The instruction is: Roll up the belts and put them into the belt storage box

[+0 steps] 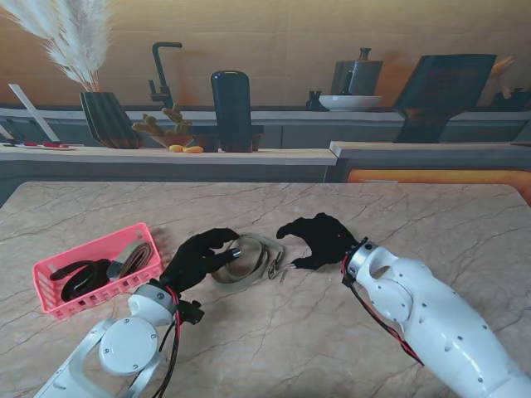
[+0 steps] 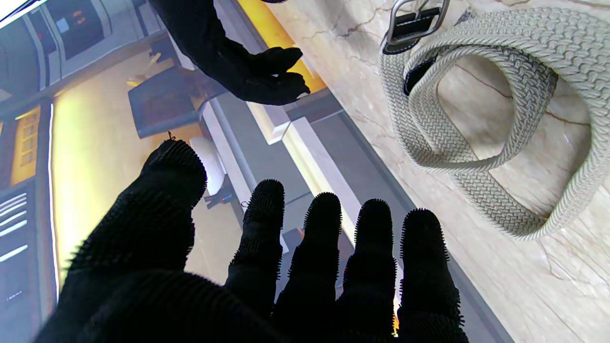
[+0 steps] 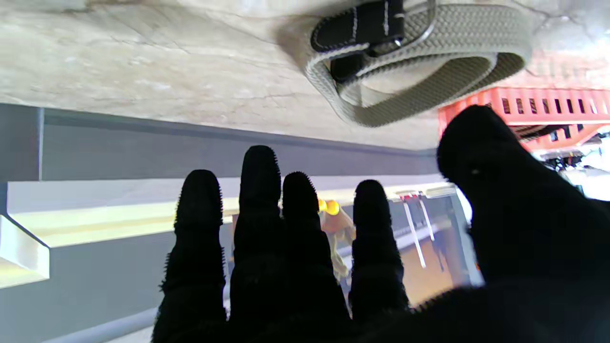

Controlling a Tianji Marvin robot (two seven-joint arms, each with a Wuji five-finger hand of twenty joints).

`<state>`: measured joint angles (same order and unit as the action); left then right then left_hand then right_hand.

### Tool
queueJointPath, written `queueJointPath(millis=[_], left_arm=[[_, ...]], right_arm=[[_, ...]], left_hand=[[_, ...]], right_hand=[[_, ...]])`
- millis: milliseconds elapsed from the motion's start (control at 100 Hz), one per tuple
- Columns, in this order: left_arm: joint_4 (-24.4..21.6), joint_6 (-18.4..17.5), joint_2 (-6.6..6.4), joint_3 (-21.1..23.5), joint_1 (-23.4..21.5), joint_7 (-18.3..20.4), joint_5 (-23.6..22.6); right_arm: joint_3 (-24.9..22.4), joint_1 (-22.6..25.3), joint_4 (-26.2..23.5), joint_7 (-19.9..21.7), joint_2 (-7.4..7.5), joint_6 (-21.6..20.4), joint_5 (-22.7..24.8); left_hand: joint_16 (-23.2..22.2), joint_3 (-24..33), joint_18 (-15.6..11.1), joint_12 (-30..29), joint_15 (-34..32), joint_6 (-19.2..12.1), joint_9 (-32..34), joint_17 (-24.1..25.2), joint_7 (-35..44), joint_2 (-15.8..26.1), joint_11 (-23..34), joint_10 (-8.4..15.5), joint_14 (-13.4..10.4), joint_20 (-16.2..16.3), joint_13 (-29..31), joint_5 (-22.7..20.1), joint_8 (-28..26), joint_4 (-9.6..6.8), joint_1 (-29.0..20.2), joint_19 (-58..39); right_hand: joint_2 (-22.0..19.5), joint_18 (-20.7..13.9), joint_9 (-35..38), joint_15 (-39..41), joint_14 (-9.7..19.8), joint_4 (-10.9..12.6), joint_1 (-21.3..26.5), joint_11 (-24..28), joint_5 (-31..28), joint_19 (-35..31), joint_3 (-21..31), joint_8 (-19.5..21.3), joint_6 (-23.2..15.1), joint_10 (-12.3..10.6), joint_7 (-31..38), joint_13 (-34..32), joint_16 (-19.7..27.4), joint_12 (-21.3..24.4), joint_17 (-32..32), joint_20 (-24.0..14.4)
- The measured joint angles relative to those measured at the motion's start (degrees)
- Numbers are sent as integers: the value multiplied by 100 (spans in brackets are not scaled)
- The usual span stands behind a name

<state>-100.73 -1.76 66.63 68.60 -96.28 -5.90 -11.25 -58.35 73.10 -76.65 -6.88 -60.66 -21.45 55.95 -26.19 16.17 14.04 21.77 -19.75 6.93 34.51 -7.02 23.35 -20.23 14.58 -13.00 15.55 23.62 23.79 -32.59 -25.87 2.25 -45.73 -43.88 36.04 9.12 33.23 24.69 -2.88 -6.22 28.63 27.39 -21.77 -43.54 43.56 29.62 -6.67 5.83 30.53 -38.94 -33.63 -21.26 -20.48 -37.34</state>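
Observation:
A beige woven belt (image 1: 247, 263) lies loosely coiled on the marble table (image 1: 348, 332) between my two hands; its metal buckle with black leather tab (image 2: 414, 21) shows in the left wrist view, and the coil (image 3: 419, 52) in the right wrist view. My left hand (image 1: 199, 255) sits just left of the coil, fingers spread, holding nothing. My right hand (image 1: 319, 239) hovers just right of the belt, open, fingers curved. The pink storage box (image 1: 95, 269) stands to the far left with dark and brown rolled belts inside.
A counter behind the table carries a dark vase with pampas grass (image 1: 108, 116), a black cylinder (image 1: 231, 108), a bowl (image 1: 350, 102) and fruit (image 1: 184, 148). The table's far edge (image 1: 265, 183) runs along that counter.

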Motion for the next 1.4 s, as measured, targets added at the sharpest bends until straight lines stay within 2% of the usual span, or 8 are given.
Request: queueJointPath(millis=[170,310,350,570,790,940,1160,1400], left_arm=[[10,11,8,49,0,-11,10],[10,27,17,61,-4,-87,8],[10,36,20,61,-5,-105,8],[10,98,32,60,-3,-108,85],[10,157,44,56,-2,-135,91],[10,199,50,50,8,-131,152],[16,217,55,47,27,-116,208],[36,217,58,47,51,-96,261]], right_arm=[[327,-286,13,598,55,631,-147],[847,-666,243,852,86,917,-225],[1025,-801,366,888,85,979,-299],[2057,-1508,1158,738,-2,1455,-537],[2847,-2055,2138,36,-354,1594,-1250],[3106,-2279,2522,-12,-594,1568,-1558],[3427,-2521,3040,-278,-862,1099,-1801],[3687,-2685,3645,-711,-1158,861,-1986]], left_hand=[[0,-14,19,0,-1,-2,58,0,-2,0,-1,0,26,-2,1,0,0,0,-1,0],[0,-14,31,0,-11,-4,58,0,-2,0,-1,0,29,-2,60,0,0,0,-1,0],[0,-16,35,0,-11,-4,58,0,-2,0,-1,0,29,-2,60,0,0,0,-2,0],[0,-143,66,0,-11,-7,58,0,-3,67,-1,0,34,-2,60,0,0,0,-3,0],[0,-274,73,21,-11,-11,125,0,-3,67,-1,0,37,-2,69,0,-6,1,-7,-6],[0,-336,78,21,-11,-35,126,0,-3,140,-1,0,39,-2,71,-89,-39,1,-9,-7],[0,-414,84,26,-11,-36,128,0,-3,140,-1,0,40,-2,90,-90,-65,1,-12,-8],[-4,-529,112,70,-12,-45,279,0,-3,198,-1,0,43,-2,154,-169,-68,1,-31,-11]], right_hand=[[0,79,-594,-386,-178,0,0,-206,304,99,-565,-104,546,218,-515,467,291,54,274,-54],[0,134,-1016,-891,-316,1,-1,-383,597,345,-815,-104,666,330,-833,817,614,130,535,-54],[0,134,-1096,-960,-339,118,-1,-345,672,402,-811,-95,675,336,-864,930,676,138,586,-54],[0,146,-1503,-1104,-475,120,0,-377,1090,472,-811,-42,821,481,-1059,1091,807,144,670,-54],[0,148,-1570,-1007,-485,120,1,-239,1108,472,-811,118,892,547,-1063,1091,810,145,659,-54],[0,148,-1571,-900,-485,119,1,-150,1102,472,-810,186,892,549,-1062,1092,811,145,651,-54],[0,148,-1547,-636,-460,119,3,8,1009,331,-799,338,793,481,-773,1070,795,148,518,-54],[65,145,-376,-69,-266,119,12,356,245,-42,397,398,252,52,191,552,502,194,288,12]])
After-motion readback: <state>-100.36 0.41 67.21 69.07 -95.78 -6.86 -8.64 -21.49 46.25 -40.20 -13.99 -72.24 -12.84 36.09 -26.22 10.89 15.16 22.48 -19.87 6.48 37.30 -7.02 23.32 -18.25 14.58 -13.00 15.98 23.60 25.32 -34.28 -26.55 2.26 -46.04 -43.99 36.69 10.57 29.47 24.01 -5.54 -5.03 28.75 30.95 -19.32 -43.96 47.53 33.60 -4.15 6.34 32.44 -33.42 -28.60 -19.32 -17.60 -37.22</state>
